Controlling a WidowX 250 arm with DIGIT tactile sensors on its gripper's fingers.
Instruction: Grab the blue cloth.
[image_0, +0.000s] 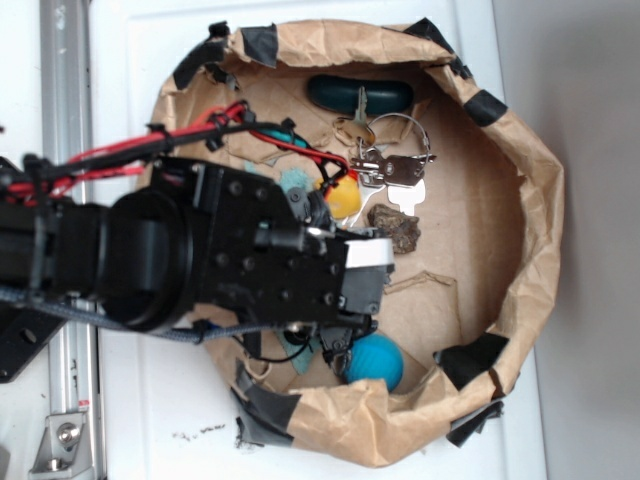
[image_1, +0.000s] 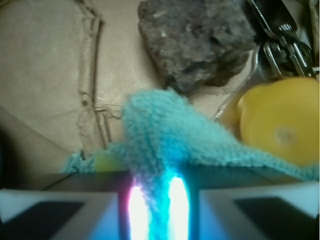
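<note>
Claw (image_1: 159, 210) pinching a ridge of cloth (image_1: 165, 130); keep squeeze firm, lift straight, clear of rock (image_1: 195, 42) and duck (image_1: 280, 120).

A white tabletop (image_0: 180, 420) with a metal rail (image_0: 70, 400) along its edge.

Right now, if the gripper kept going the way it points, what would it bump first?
The blue cloth, whose raised fold is already pinched in the gripper. Just past it the rock looks next, though depth is hard to judge.
</note>
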